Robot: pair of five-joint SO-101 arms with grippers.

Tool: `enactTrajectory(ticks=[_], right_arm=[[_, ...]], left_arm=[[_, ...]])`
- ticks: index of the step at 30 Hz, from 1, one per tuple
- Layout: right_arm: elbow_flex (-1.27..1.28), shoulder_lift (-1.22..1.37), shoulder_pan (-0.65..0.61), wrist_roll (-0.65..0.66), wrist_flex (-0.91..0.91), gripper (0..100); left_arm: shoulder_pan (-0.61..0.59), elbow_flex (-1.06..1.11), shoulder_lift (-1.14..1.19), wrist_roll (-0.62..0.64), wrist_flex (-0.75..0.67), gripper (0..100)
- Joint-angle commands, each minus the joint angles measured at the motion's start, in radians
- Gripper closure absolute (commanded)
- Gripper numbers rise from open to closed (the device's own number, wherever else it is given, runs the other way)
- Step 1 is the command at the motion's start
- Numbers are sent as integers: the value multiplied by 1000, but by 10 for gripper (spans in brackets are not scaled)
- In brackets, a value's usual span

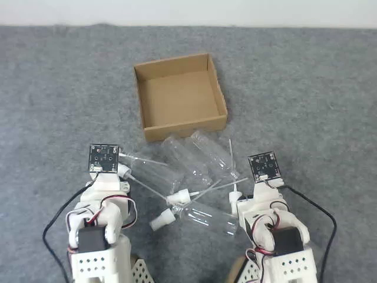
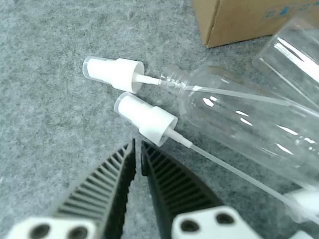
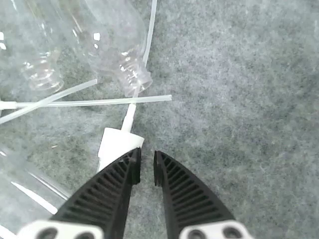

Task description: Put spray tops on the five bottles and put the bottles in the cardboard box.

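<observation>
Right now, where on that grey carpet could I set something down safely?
Bare carpet flanks the cardboard box on both sides and beyond it; crowded just in front of it, where bottles and spray tops lie tangled.

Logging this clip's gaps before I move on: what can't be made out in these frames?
High view: the bottles are clear and overlap, and one runs under an arm, so their count is uncertain.
Right wrist view: a spray top is partly hidden behind a finger of the right gripper.
Left wrist view: the cardboard box is cut off by the edge, its inside unseen; the nearest bottle loses its base there too.
</observation>
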Motion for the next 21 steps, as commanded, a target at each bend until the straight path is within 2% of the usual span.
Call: enactTrajectory(ticks=[1, 21], right_arm=[[21, -16, 2, 15, 4, 992], [-92, -16, 12, 21, 7, 992]], left_arm=[[-2, -10, -11, 12, -23, 987], [-2, -10, -11, 12, -23, 987]])
